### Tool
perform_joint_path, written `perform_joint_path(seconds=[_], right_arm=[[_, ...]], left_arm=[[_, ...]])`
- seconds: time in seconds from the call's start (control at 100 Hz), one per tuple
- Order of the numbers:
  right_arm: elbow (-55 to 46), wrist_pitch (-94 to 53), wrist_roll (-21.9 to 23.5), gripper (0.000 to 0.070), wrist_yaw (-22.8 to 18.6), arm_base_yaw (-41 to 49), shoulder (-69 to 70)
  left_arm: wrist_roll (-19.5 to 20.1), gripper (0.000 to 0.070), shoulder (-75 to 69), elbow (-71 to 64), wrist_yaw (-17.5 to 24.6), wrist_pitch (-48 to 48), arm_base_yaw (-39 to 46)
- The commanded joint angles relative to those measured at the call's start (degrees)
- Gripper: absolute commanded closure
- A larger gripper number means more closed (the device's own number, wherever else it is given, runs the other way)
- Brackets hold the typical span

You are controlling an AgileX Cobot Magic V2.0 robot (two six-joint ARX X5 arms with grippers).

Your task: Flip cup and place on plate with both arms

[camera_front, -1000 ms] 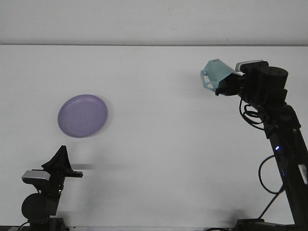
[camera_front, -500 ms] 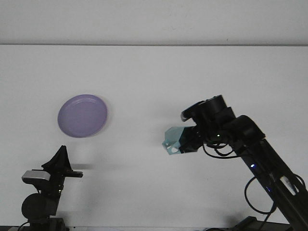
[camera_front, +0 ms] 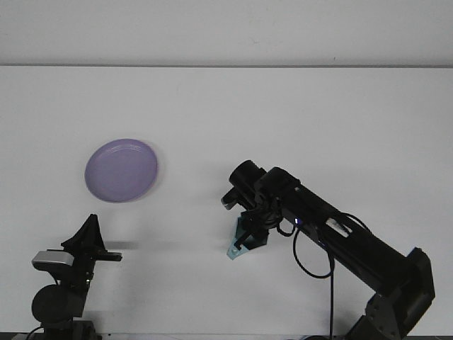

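We have the right gripper [camera_front: 244, 237] low in the centre of the frame, its jaws pinching the teal cup [camera_front: 236, 244] just above the table, likely to set it within the other arm's reach. The left gripper [camera_front: 90, 237] (lower left, jaws closed) waits near the purple plate [camera_front: 122, 170], which lies bare.

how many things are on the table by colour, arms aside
purple: 1, the plate
teal: 1, the cup, mostly hidden under the right pincer
total: 2
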Motion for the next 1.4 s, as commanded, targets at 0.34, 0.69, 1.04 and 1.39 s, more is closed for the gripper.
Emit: perform_joint_path(seconds=[0.34, 0.69, 1.04, 1.39], right_arm=[[1.7, -0.2, -3.0, 0.0488, -0.2, 0.7, 4.8], [7.1, -2.8, -4.2, 0.0233, -0.2, -1.4, -0.7], [-3.3, 16.3, -1.2, 0.0234, -2.4, -13.2, -28.4], [-38.8, 46.2, 3.8, 0.024, -1.7, -21.7, -62.1]], left_arm=[[-0.2, 0.0688, -0.1, -0.5, -0.2, 0.5, 0.1], [-7.0, 0.0689, -0.1, -0.3, -0.1, 1.2, 0.0], [-14.0, 0.0687, 6.3, 12.1, 9.1, -8.1, -0.2], [-7.0, 0.0687, 38.1, 41.8, 17.3, -27.1, -6.8]])
